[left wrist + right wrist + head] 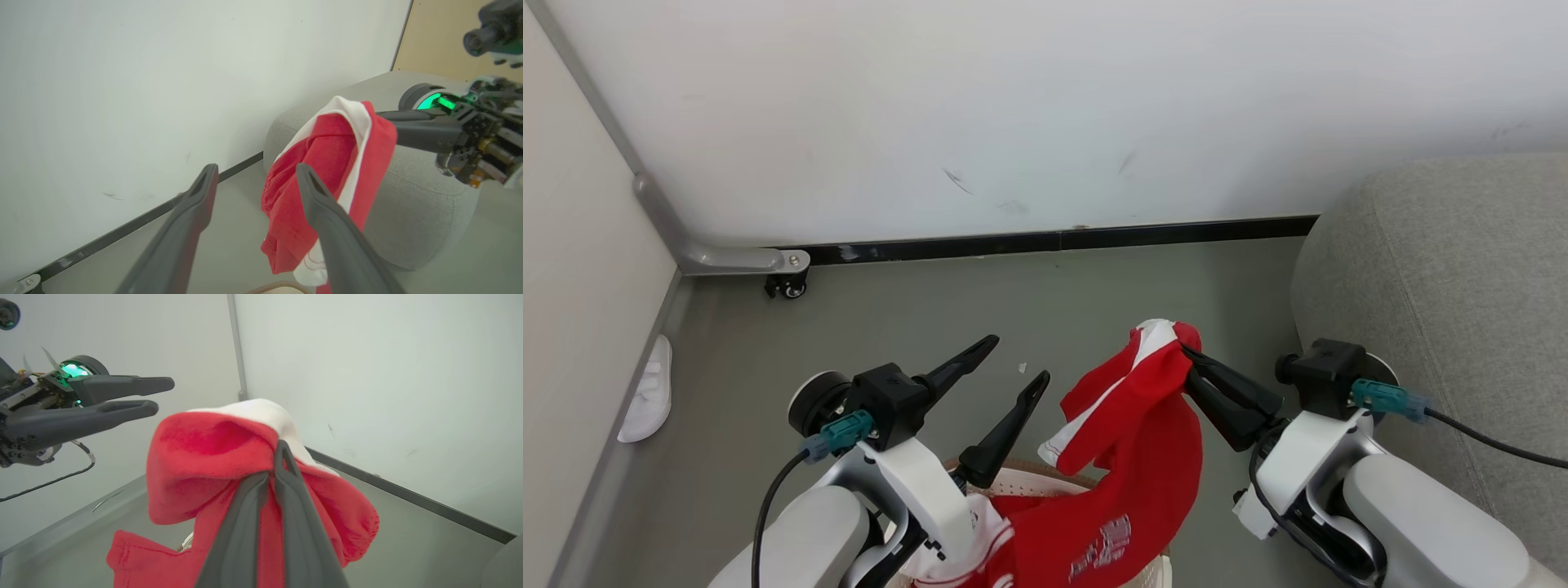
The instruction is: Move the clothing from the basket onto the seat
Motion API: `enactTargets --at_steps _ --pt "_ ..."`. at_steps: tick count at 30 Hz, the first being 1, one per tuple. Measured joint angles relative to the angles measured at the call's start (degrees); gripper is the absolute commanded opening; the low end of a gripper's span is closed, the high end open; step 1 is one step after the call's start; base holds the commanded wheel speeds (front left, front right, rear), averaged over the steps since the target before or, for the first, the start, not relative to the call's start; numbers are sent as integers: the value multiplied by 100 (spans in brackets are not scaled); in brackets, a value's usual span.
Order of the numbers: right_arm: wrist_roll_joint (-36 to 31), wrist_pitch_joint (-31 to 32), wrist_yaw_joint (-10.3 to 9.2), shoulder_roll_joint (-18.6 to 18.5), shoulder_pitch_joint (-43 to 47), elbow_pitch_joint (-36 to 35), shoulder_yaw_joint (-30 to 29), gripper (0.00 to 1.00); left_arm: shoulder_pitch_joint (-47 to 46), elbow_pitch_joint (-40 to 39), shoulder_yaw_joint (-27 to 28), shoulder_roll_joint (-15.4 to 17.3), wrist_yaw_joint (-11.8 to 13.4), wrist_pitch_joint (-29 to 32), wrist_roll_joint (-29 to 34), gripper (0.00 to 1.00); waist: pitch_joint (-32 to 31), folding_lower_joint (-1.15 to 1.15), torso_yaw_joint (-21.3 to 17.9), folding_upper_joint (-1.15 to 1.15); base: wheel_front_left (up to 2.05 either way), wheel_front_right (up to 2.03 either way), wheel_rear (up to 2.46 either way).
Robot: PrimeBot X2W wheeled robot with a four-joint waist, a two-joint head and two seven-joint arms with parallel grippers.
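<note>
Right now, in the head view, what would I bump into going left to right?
White slipper by the wall → open left gripper → hanging red-and-white jersey → right gripper pinching it → light grey fabric sofa.

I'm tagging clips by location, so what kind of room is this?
Probably a living-room corner, perhaps a staged one: a grey fabric sofa stands at the right, a laundry basket of red jerseys sits below, and a white slipper lies at the left.

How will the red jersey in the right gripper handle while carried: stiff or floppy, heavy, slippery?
Probably floppy: the red jersey droops in folds from the right gripper. Likely light, since a narrow pinch holds it. Its lower end hangs at the basket, so it may snag.
</note>
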Motion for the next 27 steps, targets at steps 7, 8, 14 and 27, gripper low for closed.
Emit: enactTargets --at_steps 7,8,14,27 --pt "-115 0 0 -146 103 -109 -325 0 51 -1 22 3 8 -76 -1 100 -50 0 -129 0 0 0 0" --pt "-124 0 0 -172 148 -121 -368 0 51 -5 23 4 8 -76 -1 100 -55 0 -152 0 0 0 0" --pt "-230 0 1 -255 275 -256 -720 0 51 -84 -18 -4 7 -83 -59 100 -60 0 -314 0 0 0 0" --pt "-470 0 1 -350 494 -454 -1226 0 51 -219 -183 -22 -10 -125 -92 100 -54 0 -645 0 0 0 0"
